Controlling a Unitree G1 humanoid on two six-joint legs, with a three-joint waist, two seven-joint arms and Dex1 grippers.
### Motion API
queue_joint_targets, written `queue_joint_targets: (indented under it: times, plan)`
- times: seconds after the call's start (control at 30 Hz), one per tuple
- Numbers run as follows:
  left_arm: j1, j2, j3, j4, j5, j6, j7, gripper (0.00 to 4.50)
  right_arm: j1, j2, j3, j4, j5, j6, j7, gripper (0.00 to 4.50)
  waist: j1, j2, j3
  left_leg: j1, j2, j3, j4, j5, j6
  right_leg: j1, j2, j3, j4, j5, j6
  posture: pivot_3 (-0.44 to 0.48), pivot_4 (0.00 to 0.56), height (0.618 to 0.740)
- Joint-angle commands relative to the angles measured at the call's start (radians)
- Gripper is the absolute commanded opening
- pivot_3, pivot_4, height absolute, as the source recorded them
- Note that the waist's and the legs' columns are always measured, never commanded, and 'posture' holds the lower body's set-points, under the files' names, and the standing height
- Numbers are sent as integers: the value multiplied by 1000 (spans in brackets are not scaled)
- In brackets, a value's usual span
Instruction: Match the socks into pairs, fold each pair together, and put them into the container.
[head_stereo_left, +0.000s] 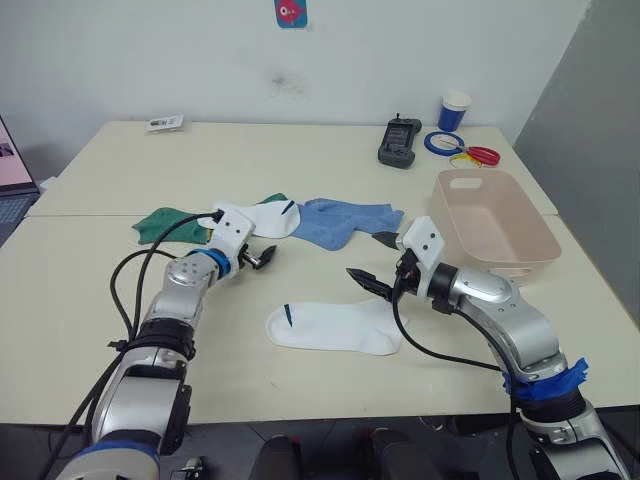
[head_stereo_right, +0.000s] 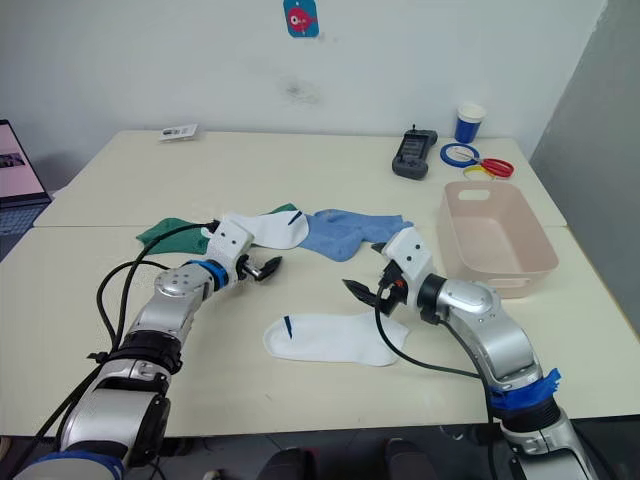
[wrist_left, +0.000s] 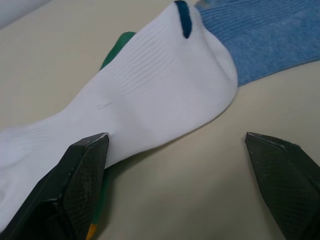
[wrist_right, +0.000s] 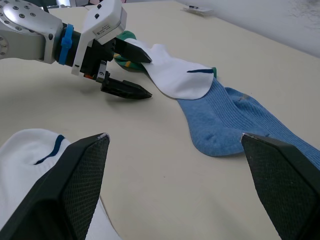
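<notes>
Socks: four show on the pale cream table, none in the tub.
Near white sock: a short white ankle sock with a small dark blue mark lies flat and alone at the front of the table, between the two arms.
Far white sock: a second white ankle sock with a dark blue mark lies further back, on top of the green one, and its toe end lies over the edge of the blue one.
Blue sock: a light blue knitted sock lies spread out in the middle of the table, between the far white sock and the tub.
Green sock: a dark green sock sticks out from under the far white sock on the robot's left; a bit of yellow shows on it in the left wrist view.
Tub: a pale pink plastic tub with rounded corners and a handle slot stands on the right side of the table, near the right arm.
Left claw: spread wide and holding nothing, low over the table with one black finger at the edge of the far white sock.
Right claw: spread wide and holding nothing, above the table between the blue sock and the near white sock.
Far things: a dark handheld device, a blue-and-white paper cup, a blue tape ring and red-handled scissors sit near the back right.
</notes>
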Motion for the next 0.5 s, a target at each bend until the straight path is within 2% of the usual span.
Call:
queue_joint_targets:
  times: [0.03,0.13,0.33,0.5]
  plan:
    - [-82,-8,-21,100,48,-42,42,4492,-11,-1,-21,-37,6,-3,-6,4500,0,0,0,0,0,0,0,0,0,0,0,0,0,0,0,0,150,740]
    - [-127,-31,-29,178,65,-66,51,4492,-15,-1,-21,-32,5,-3,-6,4500,-1,0,0,0,-1,0,0,0,0,0,0,0,0,0,0,0,150,740]
    - [-164,-56,-23,243,73,-98,51,2705,-11,1,-21,-35,4,-1,-15,4500,0,0,0,0,-1,0,0,0,0,0,0,0,0,0,0,0,150,740]
    - [-156,-54,-12,237,59,-119,26,1005,-3,3,-21,-40,3,-1,-22,4500,-2,0,0,0,0,0,0,0,0,0,0,0,0,0,0,0,150,740]
